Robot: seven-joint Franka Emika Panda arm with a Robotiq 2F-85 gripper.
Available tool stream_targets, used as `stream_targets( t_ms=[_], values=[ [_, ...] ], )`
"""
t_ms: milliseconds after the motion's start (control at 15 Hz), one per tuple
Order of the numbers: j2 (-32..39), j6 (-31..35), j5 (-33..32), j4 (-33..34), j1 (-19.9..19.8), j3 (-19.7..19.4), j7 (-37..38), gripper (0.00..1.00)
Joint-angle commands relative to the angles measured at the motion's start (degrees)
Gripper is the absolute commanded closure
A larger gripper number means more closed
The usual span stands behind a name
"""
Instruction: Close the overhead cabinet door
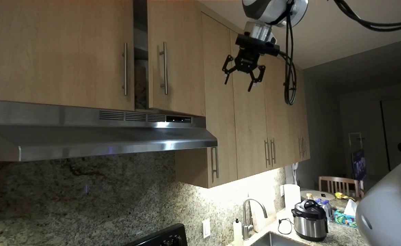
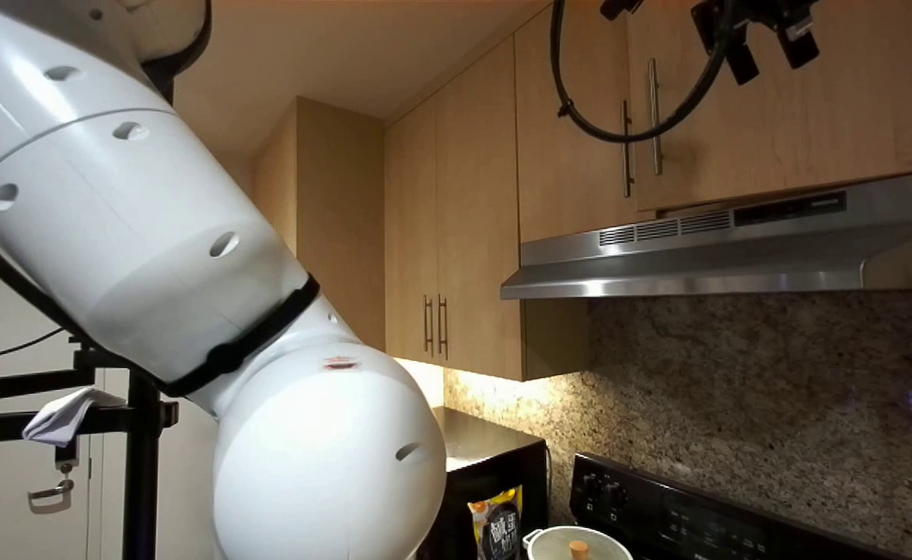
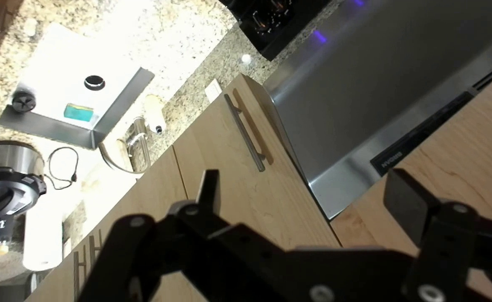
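Observation:
The overhead cabinet door (image 1: 183, 58) is a light-wood panel with a silver bar handle (image 1: 165, 68) along its left edge. It stands ajar, with a dark gap (image 1: 141, 61) showing the cabinet's inside. In an exterior view the door (image 2: 852, 117) juts forward of its twin, its handle (image 2: 654, 117) partly behind a cable. My gripper (image 1: 238, 83) is open and empty, in front of the cabinets and right of the handle. In the wrist view the open jaws (image 3: 304, 180) frame the door's lower part (image 3: 472, 147) at the right; the handle is out of view there.
The twin door (image 1: 63, 51) is at the left. A steel range hood (image 1: 84, 133) sits below both doors. Taller doors (image 1: 217, 102) adjoin at the right, with a bar handle (image 3: 246, 132) low down. A black cable (image 2: 603, 132) hangs from the arm.

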Motion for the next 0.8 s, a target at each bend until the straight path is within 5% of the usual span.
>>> stream_targets(
  t_ms=[0, 733],
  values=[
    [-0.54, -0.18, 0.3, -0.42, -1.28, 0.61, -0.54, 0.0],
    [-4.71, -0.67, 0.59, -4.39, -0.61, 1.5, -1.75, 0.0]
  ],
)
